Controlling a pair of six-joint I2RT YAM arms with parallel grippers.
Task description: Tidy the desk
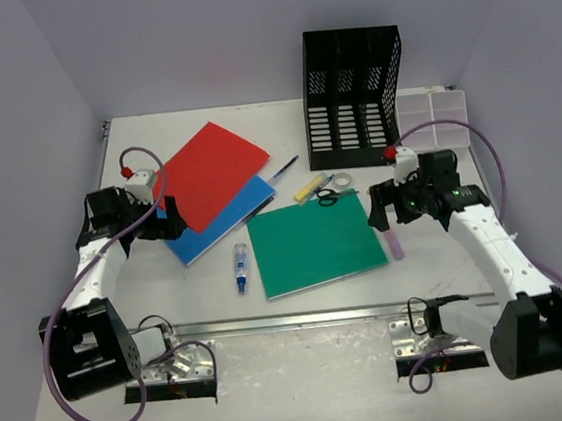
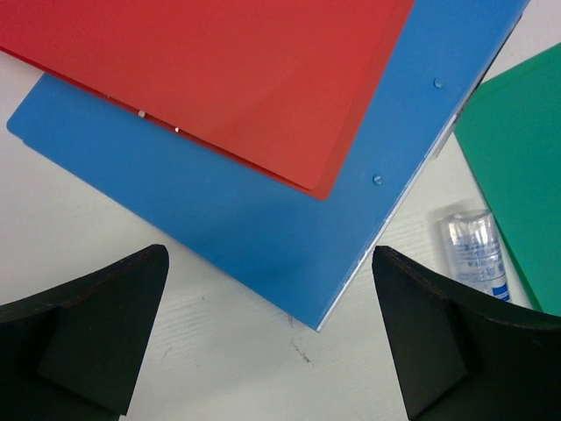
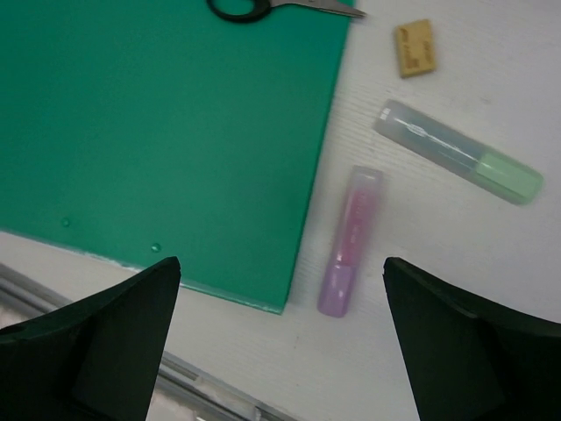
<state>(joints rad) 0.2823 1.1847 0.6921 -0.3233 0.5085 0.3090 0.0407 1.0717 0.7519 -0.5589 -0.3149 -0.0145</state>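
Your desk (image 1: 209, 290) is the big flat white rectangle filling the middle of the overhead view, with pale walls on 3 sides and a metal rail (image 1: 302, 319) along its near edge, just ahead of the 2 arm bases. Up close, the surface shows a faint grain and a few dark scuffs.

A red folder (image 1: 215, 172) lies at an angle on top of a blue folder (image 1: 206, 236) at centre-left. A green folder (image 1: 315, 244) lies flat at centre, with a small clear bottle (image 1: 240, 267) (blue cap towards you) between the blue and green folders. Scissors (image 1: 332, 195) overlap the green folder's far edge, and a tape roll (image 1: 341, 180) sits just beyond them. A black mesh file holder (image 1: 352, 87) stands at the back, with a clear compartment box (image 1: 432, 114) on its right.

Your left gripper (image 2: 270, 263) is spread wide and holds nothing, hanging over the blue folder's near corner. Your right gripper (image 3: 282, 267) is equally wide and empty, above the green folder's right edge and a pink marker (image 3: 348, 241) lying beside it. A green-capped tube (image 3: 458, 151) and a tan eraser (image 3: 414, 47) lie further out.
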